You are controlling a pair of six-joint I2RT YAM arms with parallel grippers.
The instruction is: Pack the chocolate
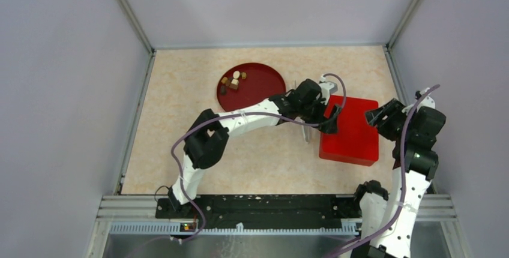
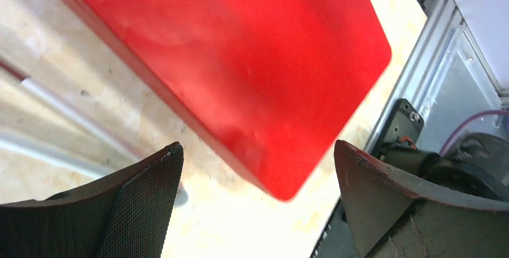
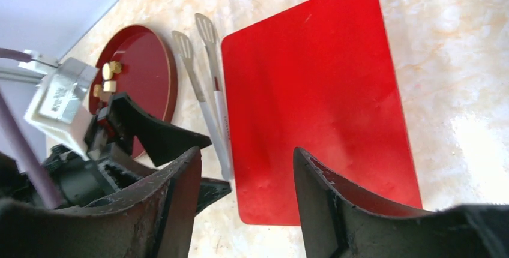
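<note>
The chocolate (image 1: 233, 81) is a small heap of brown, tan and white chunks on the left part of a dark red round plate (image 1: 264, 84). It also shows in the right wrist view (image 3: 110, 72). A flat red box (image 1: 350, 129) lies closed to the right of the plate. My left gripper (image 1: 333, 120) is open and empty at the box's left edge, with the box's corner (image 2: 240, 60) between its jaws (image 2: 258, 168). My right gripper (image 1: 378, 119) is open and empty at the box's right edge, above the box (image 3: 312, 90) in its own view (image 3: 246, 162).
Metal tongs (image 3: 210, 90) lie on the table between the plate (image 3: 144, 66) and the box, mostly hidden under my left arm in the top view. Metal rails and grey walls bound the table (image 1: 180, 150).
</note>
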